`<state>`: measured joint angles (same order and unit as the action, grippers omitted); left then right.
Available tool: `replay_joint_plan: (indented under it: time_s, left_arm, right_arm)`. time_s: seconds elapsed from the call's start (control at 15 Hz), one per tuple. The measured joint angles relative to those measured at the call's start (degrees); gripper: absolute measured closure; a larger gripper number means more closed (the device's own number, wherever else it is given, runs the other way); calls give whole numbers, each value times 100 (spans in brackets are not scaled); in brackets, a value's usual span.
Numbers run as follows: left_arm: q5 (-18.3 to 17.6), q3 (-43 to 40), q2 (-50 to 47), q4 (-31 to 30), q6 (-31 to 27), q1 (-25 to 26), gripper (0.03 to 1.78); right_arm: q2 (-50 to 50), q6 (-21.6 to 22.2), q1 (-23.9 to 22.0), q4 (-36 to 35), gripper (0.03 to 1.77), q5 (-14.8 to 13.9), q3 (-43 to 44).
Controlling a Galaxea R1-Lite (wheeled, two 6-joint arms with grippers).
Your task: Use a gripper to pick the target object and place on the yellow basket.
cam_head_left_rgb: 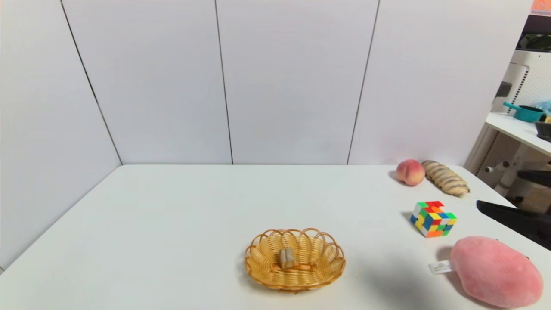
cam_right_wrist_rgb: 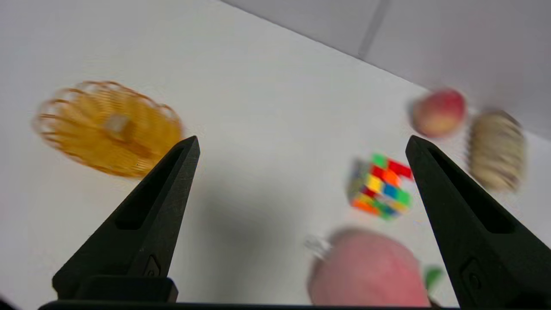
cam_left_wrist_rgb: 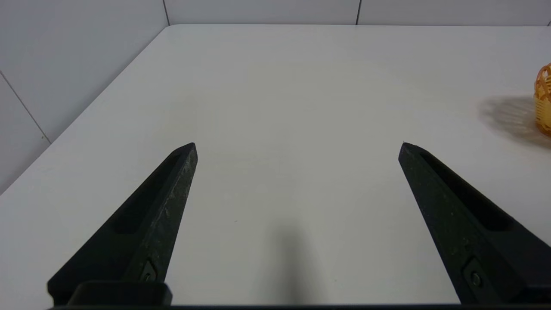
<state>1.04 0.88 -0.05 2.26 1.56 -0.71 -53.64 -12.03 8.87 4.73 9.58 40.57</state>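
Observation:
The tiny tan-beige cube [cam_head_left_rgb: 286, 257] lies inside the yellow wicker basket [cam_head_left_rgb: 333, 261] near the table's front middle. The right wrist view shows the same cube [cam_right_wrist_rgb: 117, 123] in the basket [cam_right_wrist_rgb: 79, 146], well apart from my right gripper [cam_right_wrist_rgb: 301, 140]. That gripper is open, holds nothing, and hangs above the table between the basket and the puzzle cube. My left gripper [cam_left_wrist_rgb: 297, 146] is open over bare table, with only the basket's rim [cam_left_wrist_rgb: 543, 99] at the edge of its view. Only my right gripper shows in the head view, at the right edge.
A multicoloured puzzle cube [cam_head_left_rgb: 433, 218] sits on the right side of the table. A pink plush [cam_head_left_rgb: 495, 271] lies at the front right. A peach [cam_head_left_rgb: 410, 172] and a bread loaf [cam_head_left_rgb: 445, 178] lie at the back right. A dark object [cam_head_left_rgb: 512, 217] stands past the right edge.

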Motion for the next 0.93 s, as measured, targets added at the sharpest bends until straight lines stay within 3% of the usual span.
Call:
replay_joint_plan:
  time_s: [0.13, 0.27, 0.67, 0.93]
  left_arm:
    - [-5, 0, 0, 0, 0, 0, 12]
    - [-5, 0, 0, 0, -2, 0, 12]
    - [0, 0, 0, 0, 0, 0, 12]
    - [-2, 0, 0, 2, -2, 0, 12]
  right_arm:
    - [745, 40, -213, -68, 13, -846, -680]
    - [1448, 241, -434, -234, 12, -1184, -1324]
    - [3412, 658, -662, -694, 11, -1289, -3499]
    - [4372, 741, -830, -908, 11, -1197, -4016]
